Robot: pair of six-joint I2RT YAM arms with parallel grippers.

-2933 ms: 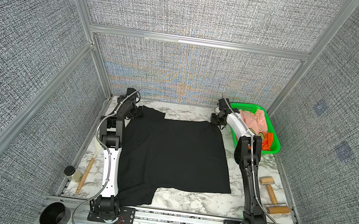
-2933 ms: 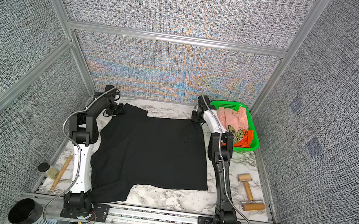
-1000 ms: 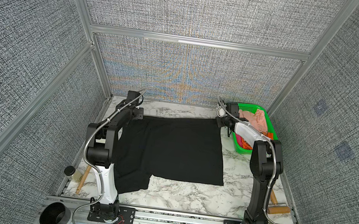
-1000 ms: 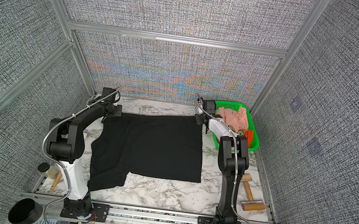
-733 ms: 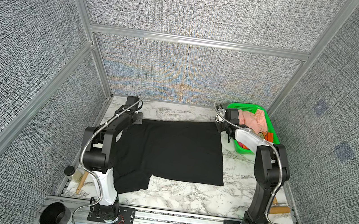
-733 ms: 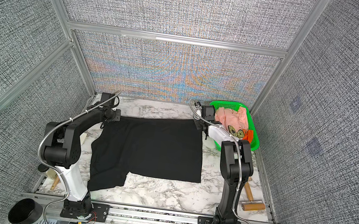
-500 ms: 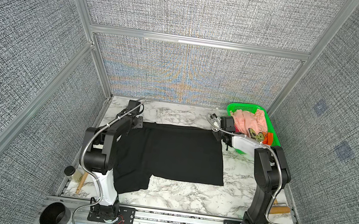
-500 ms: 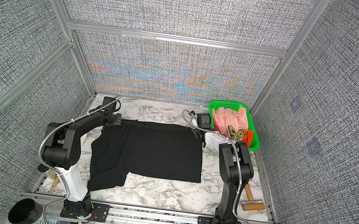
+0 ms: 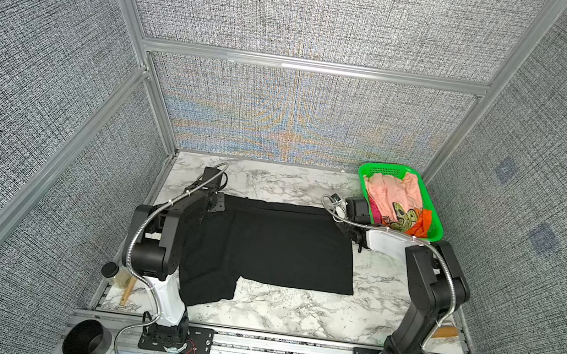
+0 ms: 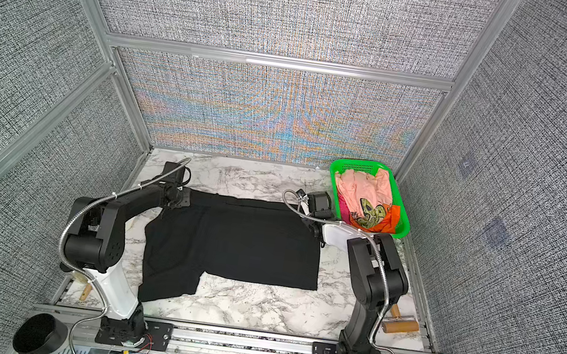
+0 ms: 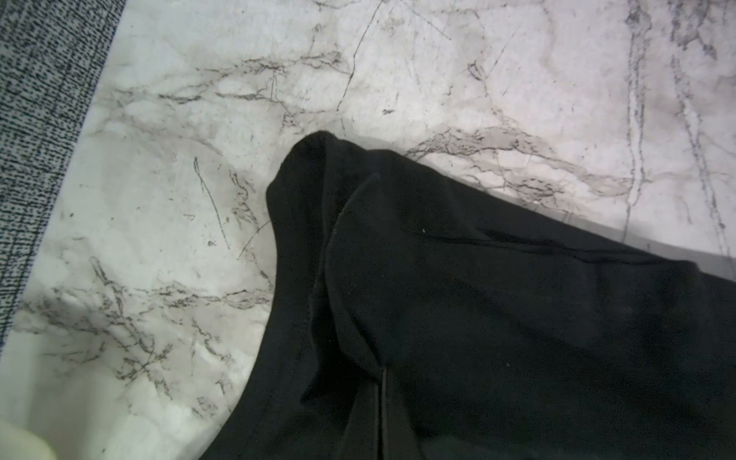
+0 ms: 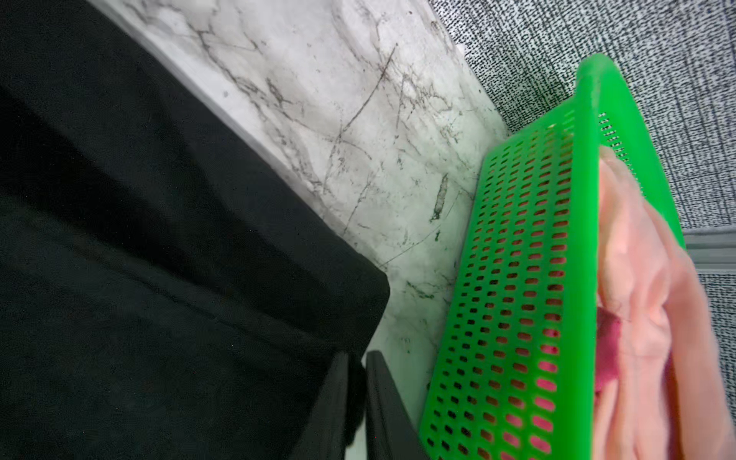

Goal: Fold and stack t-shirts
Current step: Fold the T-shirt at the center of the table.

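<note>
black t-shirt (image 9: 265, 246) lies flat on the marble table (image 9: 276, 307), plain dark side up, no print showing. its long axis runs side to side across the table, from one arm to the other. the far edge looks doubled over in a straight band, and one sleeve lobe (image 9: 208, 287) juts out at the near left corner. left gripper (image 11: 383, 382) sits on the far left end of that band. its jaws are closed, and in the left wrist view the cloth gathers in to the seam between them, so it reads as pinching the shirt. right gripper (image 12: 358, 358) sits on the shirt's right edge just short of the far right corner, with the green basket (image 9: 387, 168) close beside it. its jaws are parted by a narrow slit with the hem running into it. i cannot tell whether the pads bite the cloth. the peach-pink tee (image 9: 389, 195) and other bright shirts lie heaped in the basket, unfolded. key relation: from both grippers the whole body of the shirt lies toward the robot's base. a further lengthwise fold would draw the band nearward, both arms in step. the loose sleeve lies on the left arm's side and well apart from the right gripper, so my guess is that tucking it falls to the left arm.
</note>
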